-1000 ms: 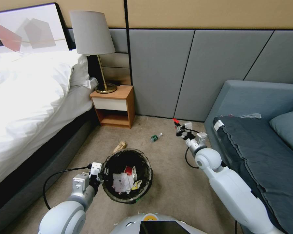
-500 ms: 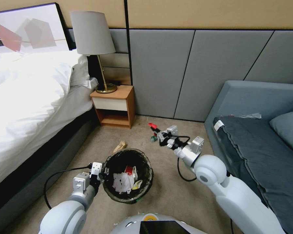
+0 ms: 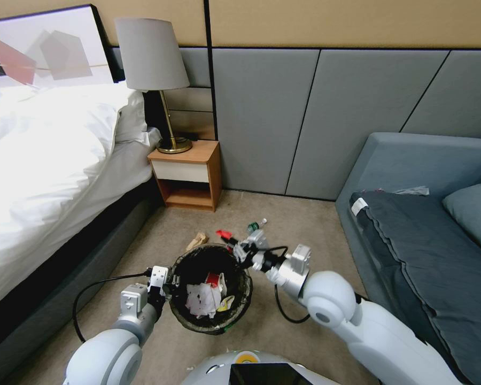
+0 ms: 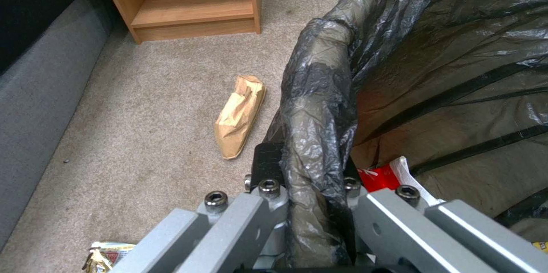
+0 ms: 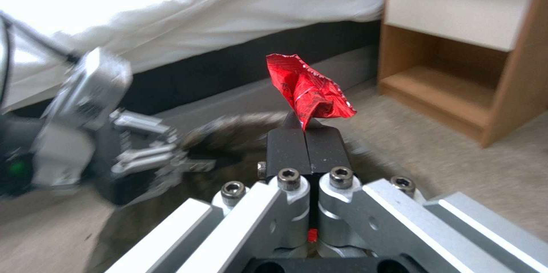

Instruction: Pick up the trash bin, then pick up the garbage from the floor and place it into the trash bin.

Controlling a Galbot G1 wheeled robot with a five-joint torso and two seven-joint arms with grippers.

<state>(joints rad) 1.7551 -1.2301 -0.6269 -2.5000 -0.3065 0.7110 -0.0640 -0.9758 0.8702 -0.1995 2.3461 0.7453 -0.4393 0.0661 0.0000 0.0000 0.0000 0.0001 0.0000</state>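
Observation:
The trash bin (image 3: 208, 327) hangs low over the carpet, its dark bag (image 4: 400, 72) folded over the rim. My left gripper (image 3: 169, 289) (image 4: 302, 170) is shut on that rim at its left side. Inside lie white paper wads and red-and-white and yellow wrappers (image 3: 206, 297). Just above the bin's far rim, my right gripper (image 3: 232, 243) (image 5: 305, 134) is shut on a crumpled red wrapper (image 3: 223, 234) (image 5: 308, 91). On the floor beyond the bin lie a tan paper scrap (image 3: 198, 240) (image 4: 239, 114) and a small green-labelled bottle (image 3: 256, 225). Another wrapper (image 4: 105, 258) lies on the carpet near my left gripper.
A bed (image 3: 53, 176) runs along the left and a grey sofa (image 3: 427, 235) along the right. A wooden nightstand (image 3: 187, 176) (image 5: 474, 50) with a lamp (image 3: 152, 59) stands against the back wall. Open carpet lies between the bin and the sofa.
My right arm has swung left from beside the sofa, carrying the red wrapper past the bottle to the bin's far rim. The left arm and the bin have stayed put.

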